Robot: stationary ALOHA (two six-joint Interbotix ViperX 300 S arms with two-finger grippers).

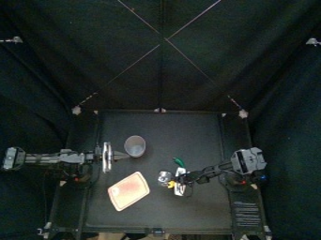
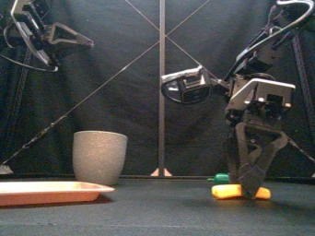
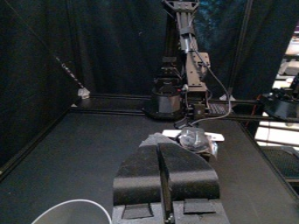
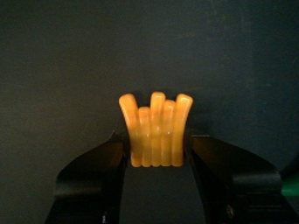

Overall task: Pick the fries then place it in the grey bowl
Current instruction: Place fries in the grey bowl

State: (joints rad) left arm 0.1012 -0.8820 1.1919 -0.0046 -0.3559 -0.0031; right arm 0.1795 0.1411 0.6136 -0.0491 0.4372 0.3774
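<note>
At the right of the desk (image 2: 147, 210), the right gripper (image 2: 253, 182) pinches the fries (image 4: 156, 129) around their middle, which lie on the surface. So shallow a hold may let them swing or slip before reaching the grey cup (image 2: 99, 157). Left gripper (image 3: 167, 149), closed and empty, rests far left.

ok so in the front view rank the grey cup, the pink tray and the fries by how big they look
1. grey cup and pink tray: about alike. The tray lies nearer the camera and is cut off by the picture's edge, so I won't rank these two.
2. fries: clearly smallest.
</note>
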